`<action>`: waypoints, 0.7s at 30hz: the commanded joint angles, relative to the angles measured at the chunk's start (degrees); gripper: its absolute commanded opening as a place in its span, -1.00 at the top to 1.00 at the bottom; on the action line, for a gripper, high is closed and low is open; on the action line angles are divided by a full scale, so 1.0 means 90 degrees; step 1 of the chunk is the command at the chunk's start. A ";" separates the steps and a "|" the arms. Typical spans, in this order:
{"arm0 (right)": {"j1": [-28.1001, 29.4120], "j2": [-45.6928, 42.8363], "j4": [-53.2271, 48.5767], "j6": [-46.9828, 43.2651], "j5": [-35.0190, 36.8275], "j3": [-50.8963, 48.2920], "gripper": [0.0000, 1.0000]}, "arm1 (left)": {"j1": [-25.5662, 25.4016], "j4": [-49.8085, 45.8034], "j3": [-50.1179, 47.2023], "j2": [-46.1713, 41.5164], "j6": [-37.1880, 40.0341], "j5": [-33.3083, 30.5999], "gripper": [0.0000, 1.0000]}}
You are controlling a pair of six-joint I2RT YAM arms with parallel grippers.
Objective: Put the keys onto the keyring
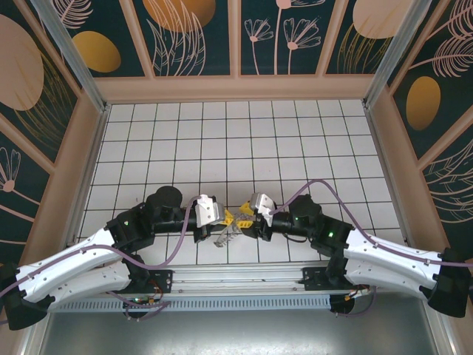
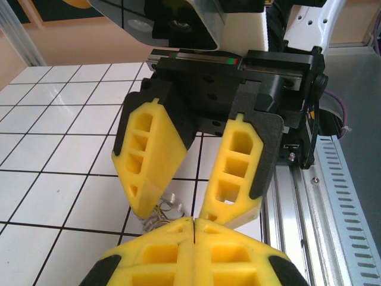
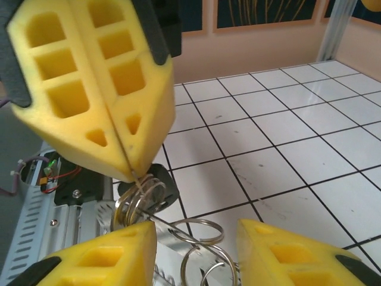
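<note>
Left gripper is clamped on a thin wire of the keyring, which hangs just below it, between the right gripper's parted fingers. It looks light, springy and slippery, so pinch the rim, not the loops.

White arm shells, black joints, purple cables, yellow hollow-celled fingers.

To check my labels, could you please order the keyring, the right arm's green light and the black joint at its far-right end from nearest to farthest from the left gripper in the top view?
1. keyring: at the fingertips of the left gripper.
2. green light: to the right, on the right arm.
3. black joint: far right, by the near edge.
</note>
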 commanded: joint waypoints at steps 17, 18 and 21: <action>0.0179 -0.0041 0.0139 -0.0013 -0.0349 -0.0034 0.29 | 0.0006 0.0371 0.0069 -0.0057 0.0109 -0.0017 1.00; 0.0180 -0.0040 0.0131 -0.0006 -0.0349 -0.0039 0.30 | -0.0001 0.0371 0.0067 -0.0049 0.0119 -0.0022 1.00; 0.0216 -0.0050 0.0098 0.0015 -0.0349 -0.0035 0.30 | -0.0003 0.0360 0.0053 -0.0057 0.0128 -0.0050 1.00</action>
